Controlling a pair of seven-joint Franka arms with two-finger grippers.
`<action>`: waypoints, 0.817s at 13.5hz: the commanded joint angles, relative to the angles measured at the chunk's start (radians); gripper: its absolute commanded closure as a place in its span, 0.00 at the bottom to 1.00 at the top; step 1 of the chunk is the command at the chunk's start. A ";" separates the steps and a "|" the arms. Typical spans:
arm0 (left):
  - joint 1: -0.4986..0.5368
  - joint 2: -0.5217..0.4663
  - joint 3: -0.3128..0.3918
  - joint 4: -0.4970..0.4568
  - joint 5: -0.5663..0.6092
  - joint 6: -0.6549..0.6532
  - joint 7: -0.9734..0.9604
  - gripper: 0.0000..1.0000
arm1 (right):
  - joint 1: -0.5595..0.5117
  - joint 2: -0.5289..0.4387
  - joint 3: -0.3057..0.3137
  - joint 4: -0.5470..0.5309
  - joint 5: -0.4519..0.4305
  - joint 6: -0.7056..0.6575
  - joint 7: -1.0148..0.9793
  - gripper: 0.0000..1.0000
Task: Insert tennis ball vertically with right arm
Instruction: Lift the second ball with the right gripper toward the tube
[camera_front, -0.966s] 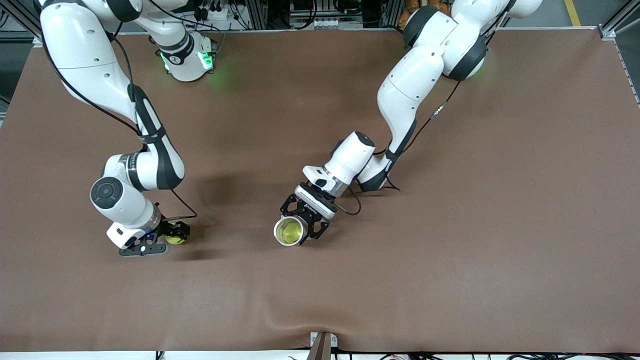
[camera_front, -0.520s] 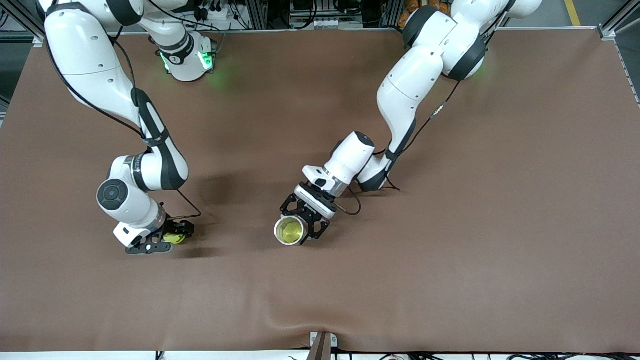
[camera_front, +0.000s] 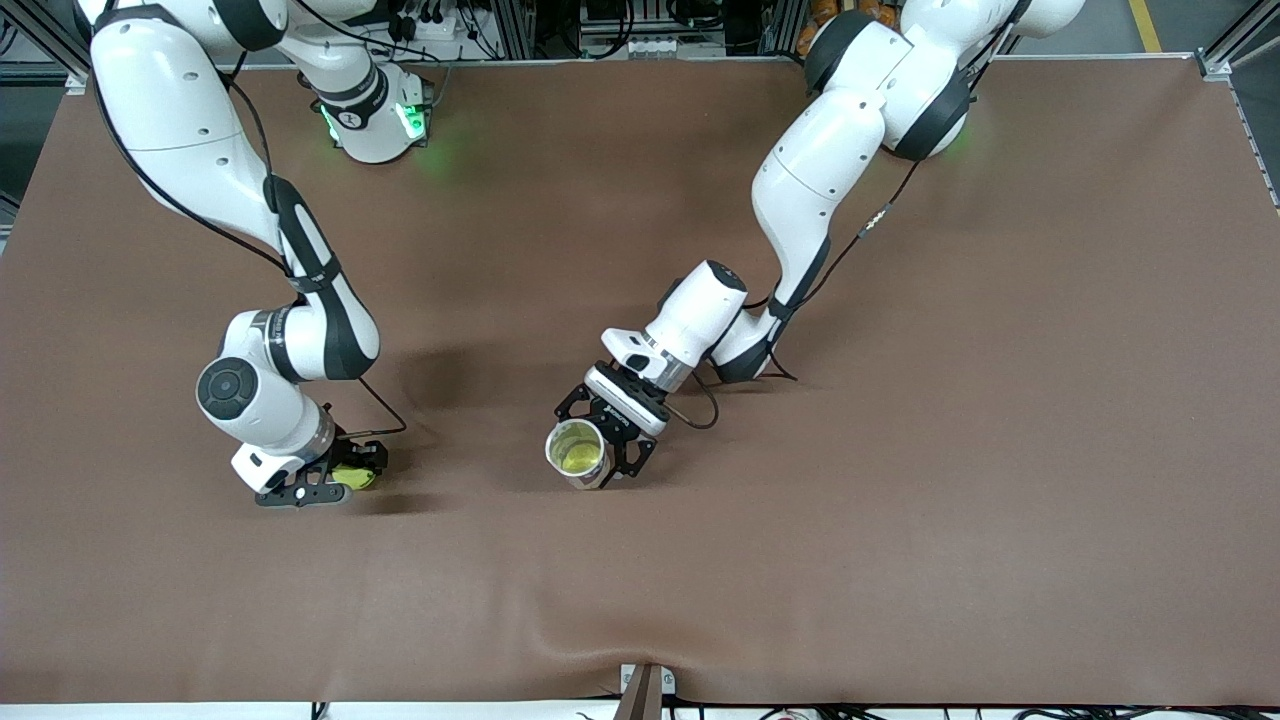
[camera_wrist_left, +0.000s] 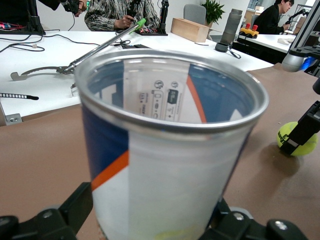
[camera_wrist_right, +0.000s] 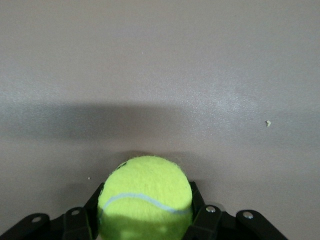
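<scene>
A yellow-green tennis ball (camera_front: 358, 477) sits between the fingers of my right gripper (camera_front: 345, 480), low at the table toward the right arm's end. In the right wrist view the ball (camera_wrist_right: 145, 192) fills the gap of the right gripper (camera_wrist_right: 145, 212), which is shut on it. My left gripper (camera_front: 600, 440) is shut on a white, blue and orange can (camera_front: 577, 452) near the table's middle. The can is tilted, with its open mouth up and toward the front camera. In the left wrist view the can (camera_wrist_left: 165, 150) fills the frame, and the ball (camera_wrist_left: 295, 140) shows beside it, farther off.
The brown table mat (camera_front: 900, 450) is bare around both grippers. A small metal bracket (camera_front: 645, 685) sits at the table's edge nearest the front camera. Cables hang from both wrists.
My right gripper has shifted slightly toward the can with the ball in it. My left gripper has tipped the can, so its mouth faces the front camera less squarely and its side now shows.
</scene>
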 joint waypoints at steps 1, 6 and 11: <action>-0.015 0.015 0.015 0.032 -0.018 0.008 -0.005 0.00 | -0.022 -0.062 0.018 -0.013 0.015 -0.024 -0.012 0.73; -0.015 0.015 0.017 0.032 -0.018 0.008 -0.005 0.00 | 0.012 -0.213 0.038 0.053 0.021 -0.256 0.098 0.76; -0.049 0.012 0.072 0.032 -0.018 0.008 -0.005 0.00 | 0.165 -0.244 0.052 0.249 0.021 -0.508 0.474 0.76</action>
